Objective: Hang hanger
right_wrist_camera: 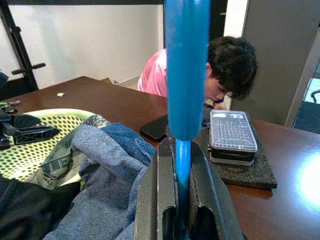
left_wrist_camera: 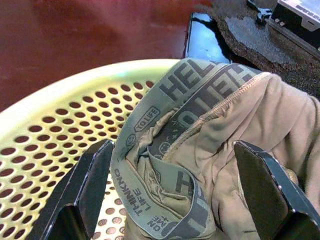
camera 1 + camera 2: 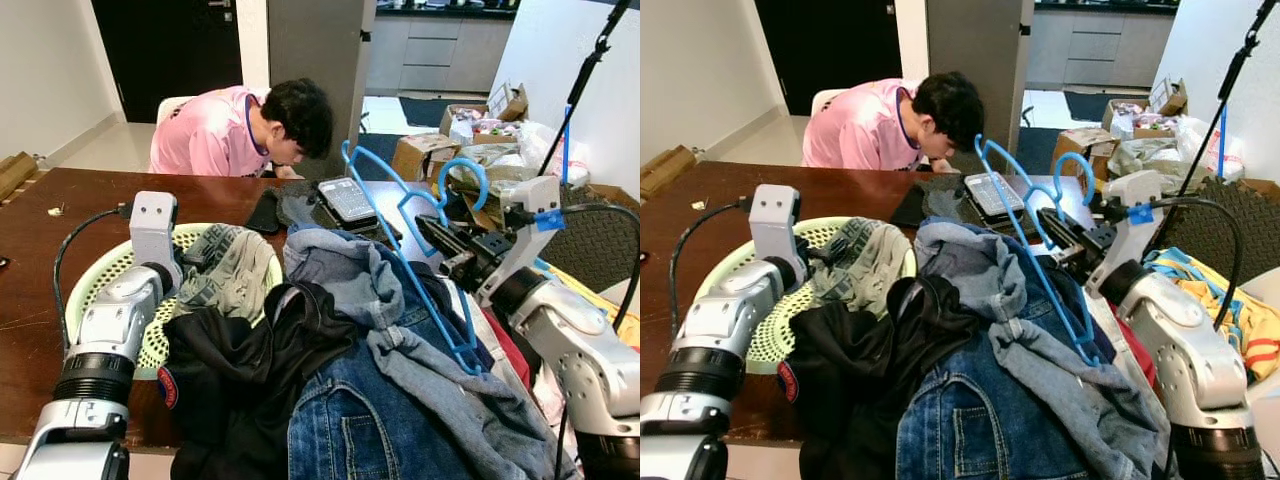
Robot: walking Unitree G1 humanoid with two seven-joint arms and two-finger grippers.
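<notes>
A blue plastic hanger (image 3: 420, 250) stands tilted over the pile of clothes (image 3: 380, 380); its hook (image 3: 462, 175) points toward the right. My right gripper (image 3: 432, 232) is shut on one bar of the hanger (image 1: 182, 165), seen close up in the right wrist view. My left gripper (image 2: 175, 195) is open over the pale green basket (image 3: 110, 275), its fingers (image 2: 90, 180) on either side of olive-grey shorts (image 2: 225, 140) with a lettered waistband.
A person in a pink shirt (image 3: 215, 130) leans over the far side of the brown table (image 3: 60, 220). A grey case (image 3: 347, 198) and a dark phone (image 3: 265, 212) lie on the table. Boxes and bags (image 3: 470, 135) stand at the right, with a black stand pole (image 3: 585, 80).
</notes>
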